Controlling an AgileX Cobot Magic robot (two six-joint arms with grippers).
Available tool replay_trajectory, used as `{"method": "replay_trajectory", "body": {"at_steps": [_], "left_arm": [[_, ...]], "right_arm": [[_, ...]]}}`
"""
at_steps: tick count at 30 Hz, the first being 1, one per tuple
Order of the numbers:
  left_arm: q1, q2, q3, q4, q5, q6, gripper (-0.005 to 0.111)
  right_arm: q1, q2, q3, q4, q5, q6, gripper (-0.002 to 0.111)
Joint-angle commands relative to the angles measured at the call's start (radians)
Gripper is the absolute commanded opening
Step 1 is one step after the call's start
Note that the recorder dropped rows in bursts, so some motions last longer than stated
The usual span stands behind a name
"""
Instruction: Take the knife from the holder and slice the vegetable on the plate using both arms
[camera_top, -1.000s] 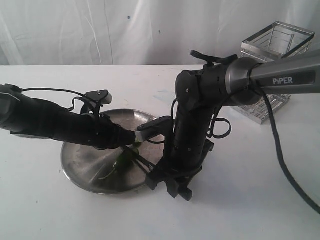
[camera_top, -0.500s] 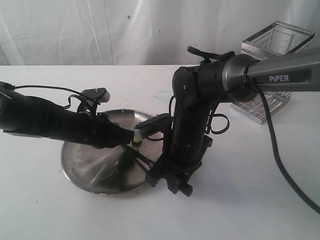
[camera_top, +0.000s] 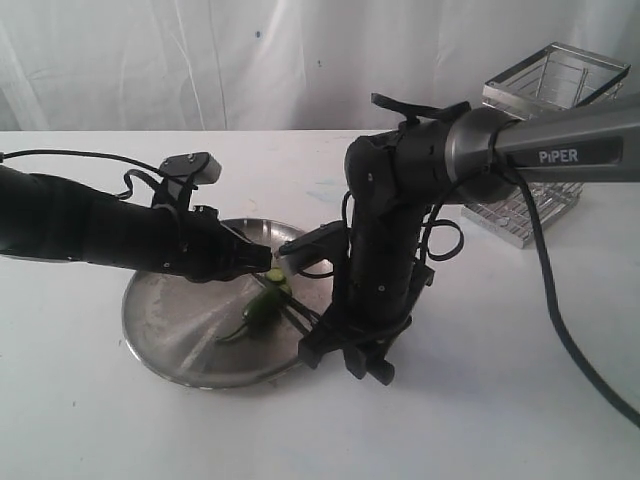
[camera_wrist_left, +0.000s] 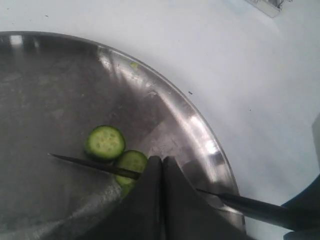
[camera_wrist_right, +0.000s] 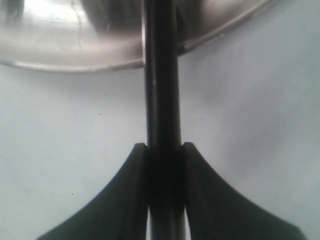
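Observation:
The plate (camera_top: 170, 310) holds the vegetable (camera_top: 262, 308), a dark green piece with its stem toward the plate's middle. In the left wrist view two pale round slices (camera_wrist_left: 105, 142) (camera_wrist_left: 131, 162) lie on the plate (camera_wrist_left: 200, 130). The knife blade (camera_wrist_left: 85, 162) runs across them and passes behind my left gripper (camera_wrist_left: 162, 162), which is shut with nothing showing between its fingers. In the exterior view the left gripper (camera_top: 258, 262) hovers just above the vegetable. My right gripper (camera_wrist_right: 162, 147) is shut on the knife handle (camera_wrist_right: 161, 75) just outside the plate rim (camera_wrist_right: 50, 45); it (camera_top: 345, 350) stands at the plate's right edge.
The holder (camera_top: 540, 150) stands at the back right on the white table, behind the grey PIPER tube (camera_top: 570, 150). A black cable (camera_top: 560, 320) hangs from the right arm over the table's right side. A white curtain closes off the back.
My left arm has risen, uncovering the vegetable and a cut slice. The right arm with the knife has shifted only slightly.

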Motion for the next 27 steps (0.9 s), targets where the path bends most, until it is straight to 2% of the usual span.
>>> {"method": "replay_trajectory", "body": {"at_steps": [1,16,27], "left_arm": [[-0.003,-0.010,0.008,0.012,0.011,-0.002,0.000],[-0.003,-0.010,0.008,0.022,-0.013,0.004,0.000],[-0.003,0.064,0.008,-0.002,-0.031,0.024,0.000]], "right_arm": [[-0.004,-0.033,-0.013,0.039,0.000,0.003,0.000],[-0.004,-0.016,-0.012,0.112,0.016,-0.046,0.000],[-0.004,-0.010,-0.010,0.117,0.011,-0.049,0.000]]}}
